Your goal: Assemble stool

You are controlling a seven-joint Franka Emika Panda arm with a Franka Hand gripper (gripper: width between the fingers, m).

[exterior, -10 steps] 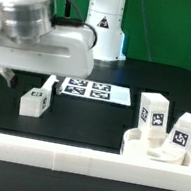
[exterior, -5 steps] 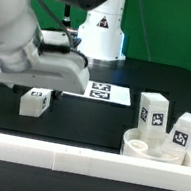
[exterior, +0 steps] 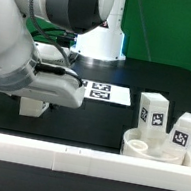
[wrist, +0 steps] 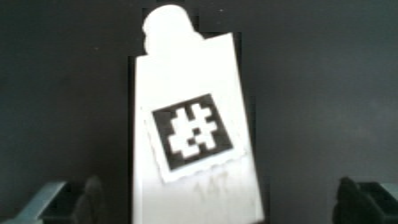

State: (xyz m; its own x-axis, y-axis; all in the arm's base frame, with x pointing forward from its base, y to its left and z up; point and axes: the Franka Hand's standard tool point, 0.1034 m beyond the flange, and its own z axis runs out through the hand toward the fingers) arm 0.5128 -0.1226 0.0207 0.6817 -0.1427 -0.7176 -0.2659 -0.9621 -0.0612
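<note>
In the wrist view a white block leg (wrist: 192, 130) with a black-and-white tag and a round peg at its far end lies on the dark table. My gripper (wrist: 214, 205) is open and straddles the leg's near end. One finger (wrist: 68, 200) is on each side and neither touches it. In the exterior view this leg (exterior: 31, 105) is mostly hidden under my hand at the left. The round seat (exterior: 143, 148) lies at the front right. One more leg stands upright at it and another leans.
The marker board (exterior: 104, 91) lies at the middle back, partly covered by my arm. A long white rail (exterior: 62, 157) runs along the front edge, with the seat against it. The arm's white base (exterior: 102, 34) stands at the back.
My arm has swung down over the left leg, which stood in plain view before and is now mostly covered. The seat and other legs have not moved.
</note>
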